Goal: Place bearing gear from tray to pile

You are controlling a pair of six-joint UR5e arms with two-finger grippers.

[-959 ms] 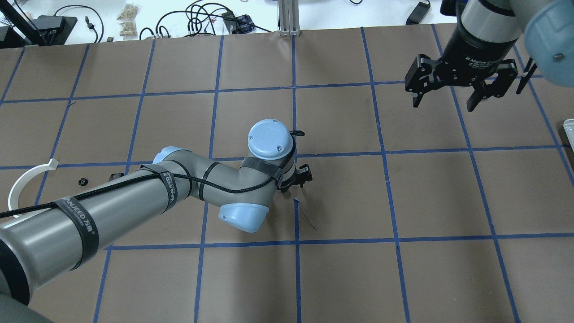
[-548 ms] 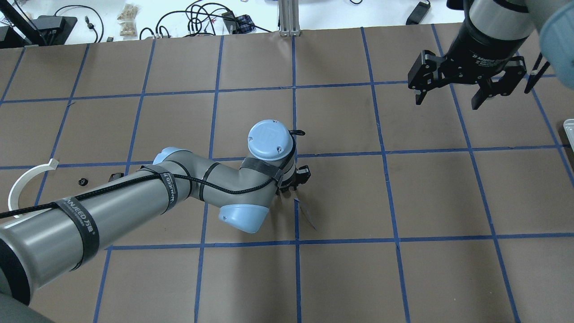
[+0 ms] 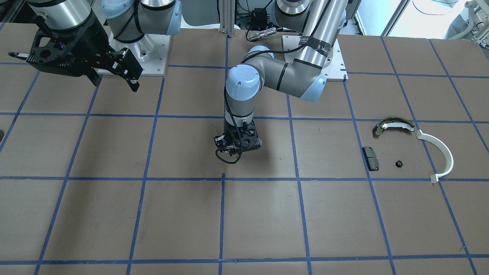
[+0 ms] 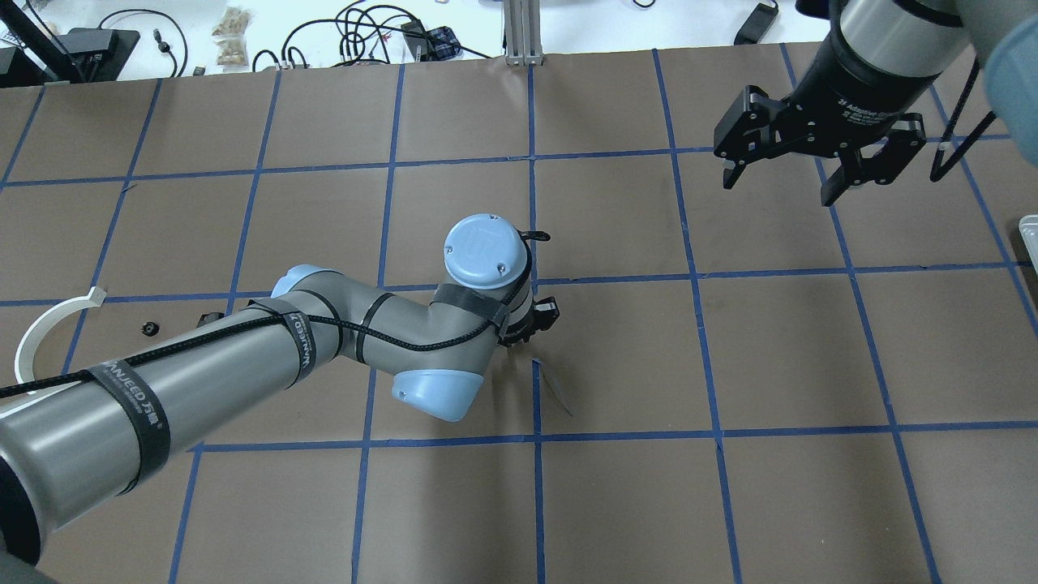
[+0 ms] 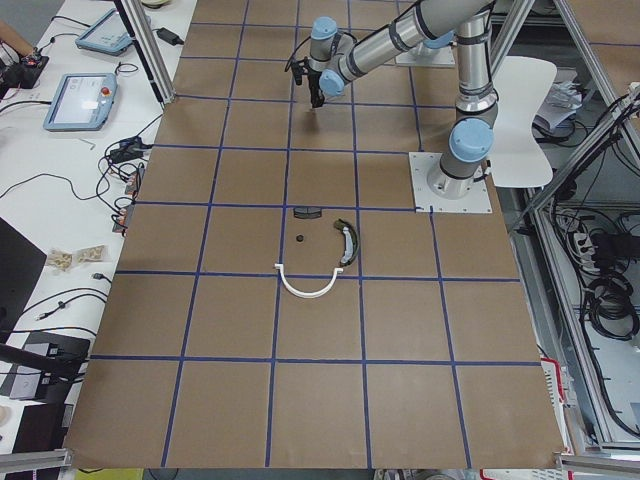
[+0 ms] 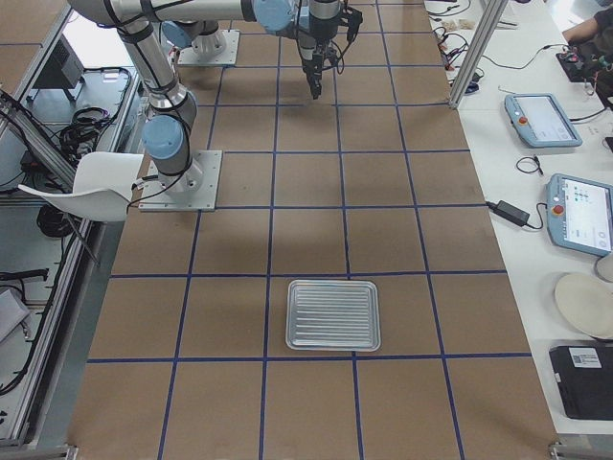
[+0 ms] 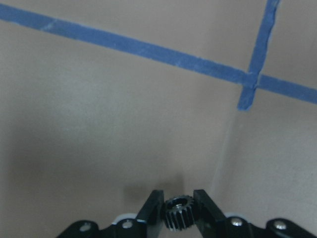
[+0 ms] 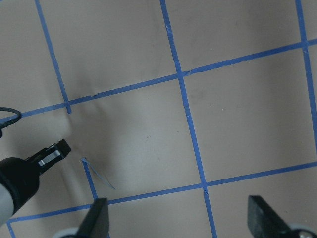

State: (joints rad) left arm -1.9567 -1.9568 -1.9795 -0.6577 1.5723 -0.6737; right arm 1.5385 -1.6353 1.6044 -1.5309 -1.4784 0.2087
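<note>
The bearing gear (image 7: 178, 219) is gripped by the left claw (image 7: 178, 198) mid-bench; the right claw (image 4: 778, 188) is held wide, raised toward the right edge.

There is one counter (image 3: 114, 214). Two arms reach over it, a left arm (image 4: 203, 365) and a right arm (image 4: 884, 32), with two hands: one left hand (image 7: 179, 196) and one right hand (image 4: 778, 185). There is one bearing gear (image 7: 178, 215) and one ribbed metal tray (image 6: 333, 314). The pile (image 5: 347, 245) numbers four parts: one white arc (image 3: 443, 151), one olive curved shoe (image 3: 393, 125), one black flat pad (image 3: 371, 158) and one small black round piece (image 3: 399, 164).
</note>
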